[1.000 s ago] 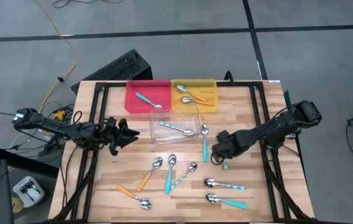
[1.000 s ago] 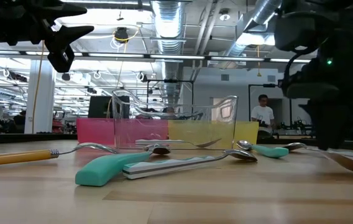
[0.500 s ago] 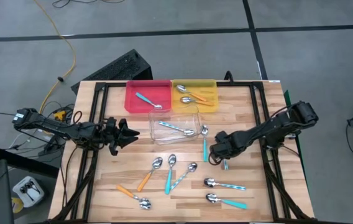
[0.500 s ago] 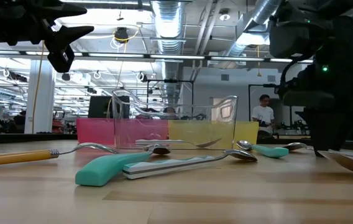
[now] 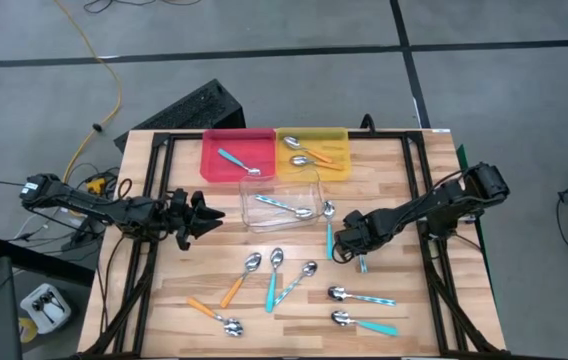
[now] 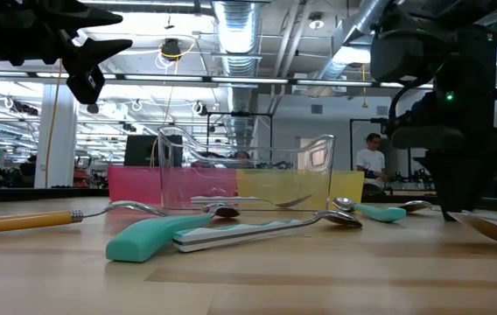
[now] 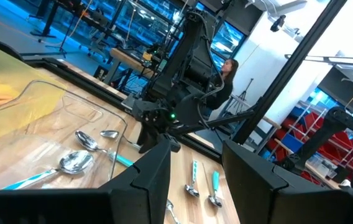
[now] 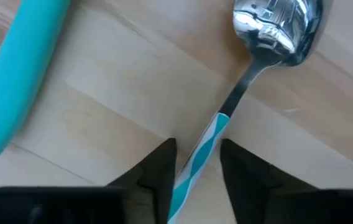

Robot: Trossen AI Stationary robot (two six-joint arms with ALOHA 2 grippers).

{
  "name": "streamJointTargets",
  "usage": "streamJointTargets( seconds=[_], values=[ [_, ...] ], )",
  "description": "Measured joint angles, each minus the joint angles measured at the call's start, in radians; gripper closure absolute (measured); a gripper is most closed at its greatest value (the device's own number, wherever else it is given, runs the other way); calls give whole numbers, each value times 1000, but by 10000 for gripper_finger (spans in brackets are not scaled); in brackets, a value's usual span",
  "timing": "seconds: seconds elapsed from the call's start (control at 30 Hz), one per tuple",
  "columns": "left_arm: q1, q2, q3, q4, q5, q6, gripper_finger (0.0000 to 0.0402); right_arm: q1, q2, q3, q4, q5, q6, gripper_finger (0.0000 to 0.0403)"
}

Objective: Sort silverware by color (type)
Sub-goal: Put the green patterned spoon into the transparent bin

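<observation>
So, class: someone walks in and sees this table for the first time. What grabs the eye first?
Probably the red tray and yellow tray side by side at the table's far edge, each with spoons inside. Next, the right claw down at the table right of centre, its fingers either side of a striped pale blue spoon. More spoons lie scattered across the near half.

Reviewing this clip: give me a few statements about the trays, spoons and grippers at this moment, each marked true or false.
1. The red tray holds one spoon. True.
2. The yellow tray is empty. False: it holds orange-handled spoons.
3. The right gripper has its jaws on either side of a striped-handled spoon. True.
4. The left gripper is holding a spoon. False: it hangs empty near the table's left edge.
5. The clear tray holds a spoon. True.
</observation>
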Motion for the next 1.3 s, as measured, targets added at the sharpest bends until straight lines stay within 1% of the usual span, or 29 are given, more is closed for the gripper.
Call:
streamJointTargets(
  seconds=[0.17,0.3,0.63,0.9,1.2,1.3],
  values=[
    [0,0,0,-1,0,0,271,0,-5,-2,-2,1,2,329],
    [0,0,0,-1,-1,0,271,1,-5,-2,-1,9,14,356],
    [0,0,0,-2,-1,-1,271,3,-5,10,-5,17,11,352],
    [0,0,0,-2,-1,0,271,-7,2,67,-78,37,-29,352],
    [0,0,0,-2,-1,0,271,-37,-1,71,-100,42,-67,352],
    [0,0,0,-2,-1,0,271,-42,-27,71,-122,42,-83,352]
  ],
)
